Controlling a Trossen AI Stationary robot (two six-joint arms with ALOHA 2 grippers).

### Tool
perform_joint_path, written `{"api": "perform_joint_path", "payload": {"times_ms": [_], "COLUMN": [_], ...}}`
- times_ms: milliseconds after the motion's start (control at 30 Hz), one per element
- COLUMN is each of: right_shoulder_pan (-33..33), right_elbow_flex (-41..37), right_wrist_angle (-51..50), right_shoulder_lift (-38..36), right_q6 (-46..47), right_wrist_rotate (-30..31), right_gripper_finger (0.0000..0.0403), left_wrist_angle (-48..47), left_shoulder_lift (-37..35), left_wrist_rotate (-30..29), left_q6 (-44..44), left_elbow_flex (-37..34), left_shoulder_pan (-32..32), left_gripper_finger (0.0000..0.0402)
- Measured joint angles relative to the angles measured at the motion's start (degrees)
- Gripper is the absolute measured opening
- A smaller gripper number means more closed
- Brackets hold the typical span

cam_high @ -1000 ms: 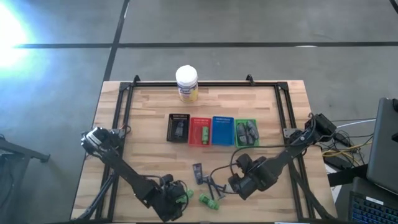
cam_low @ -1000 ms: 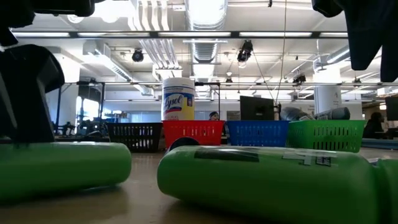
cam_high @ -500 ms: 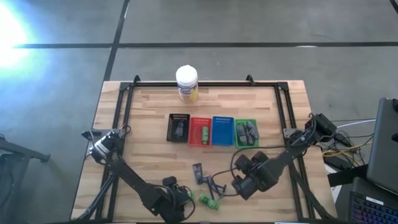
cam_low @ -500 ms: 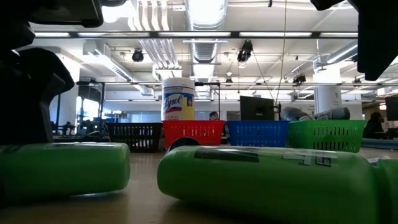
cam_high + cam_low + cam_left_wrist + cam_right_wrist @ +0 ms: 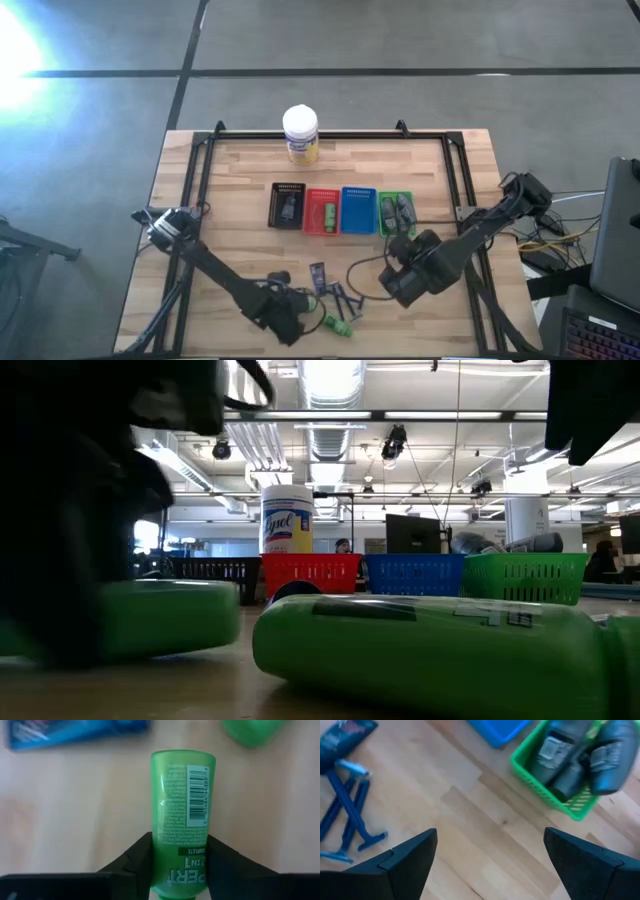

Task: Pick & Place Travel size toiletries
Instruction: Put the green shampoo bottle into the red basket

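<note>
Near the table's front edge, my left gripper [image 5: 293, 318] is shut on a bright green little bottle [image 5: 182, 815]. A second green bottle [image 5: 336, 323] lies on its side just to the right of it, large in the low view [image 5: 430, 650]. Blue razors [image 5: 342, 297] and a dark tube [image 5: 318, 274] lie flat on the wood beyond them. My right gripper [image 5: 400, 283] hovers open over bare wood in front of the green tray [image 5: 396, 214], which holds grey containers [image 5: 570, 760]. My left gripper pinches the green bottle between its two fingers [image 5: 137, 857], on the bottle's two long sides [image 5: 161, 845] near the end closest to the wrist. The fingers come slanting down from above. The bottle lies level and reaches away past the fingertips. Whether it rests on the table I cannot tell.
Black [image 5: 287, 205], red [image 5: 320, 212], blue [image 5: 357, 210] and green trays stand in a row mid-table. A white-lidded jar with a yellow label [image 5: 300, 133] stands at the far edge. A black frame [image 5: 195, 170] runs along the table's sides.
My left gripper has gone a little toward the table's right edge and taken hold of the green bottle; in the low view its dark fingers now cover the bottle's left end. My right gripper has drawn back from the razors toward the green tray.
</note>
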Motion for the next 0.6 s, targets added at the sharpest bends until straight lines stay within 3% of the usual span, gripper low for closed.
{"api": "perform_joint_path", "payload": {"times_ms": [333,600], "right_shoulder_pan": [-3.2,-3.3], "right_elbow_flex": [-5.8,-11.8], "right_wrist_angle": [-1.7,0.6], "right_shoulder_lift": [-12.8,-20.9], "right_q6": [9.7,18.2], "right_wrist_rotate": [3.9,7.4], "right_gripper_finger": [0.0364,0.0364], "left_wrist_angle": [-7.8,2.4], "left_shoulder_lift": [-10.3,-18.0], "left_wrist_rotate": [-8.3,-12.6], "left_q6": [1.9,-12.9], "left_elbow_flex": [-0.4,-3.1], "left_shoulder_pan": [9.6,22.9], "left_gripper_finger": [0.0137,0.0137]}}
